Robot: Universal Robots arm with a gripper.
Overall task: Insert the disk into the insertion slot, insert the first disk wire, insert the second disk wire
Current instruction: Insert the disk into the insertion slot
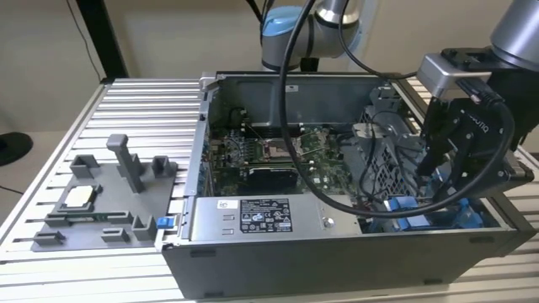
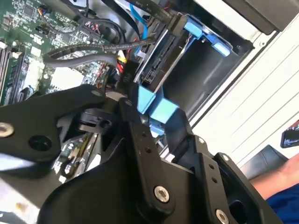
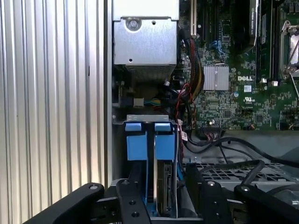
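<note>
Grey arm (image 1: 514, 25), black cables (image 1: 284, 69), black gripper (image 2: 156, 113)

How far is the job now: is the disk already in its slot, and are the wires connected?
Looks nearly done: the disk stands on edge inside the insertion slot. In hand: the gripper is right at the disk. Left: black cables run over the board nearby; I cannot tell whether any is plugged into the disk.
</note>
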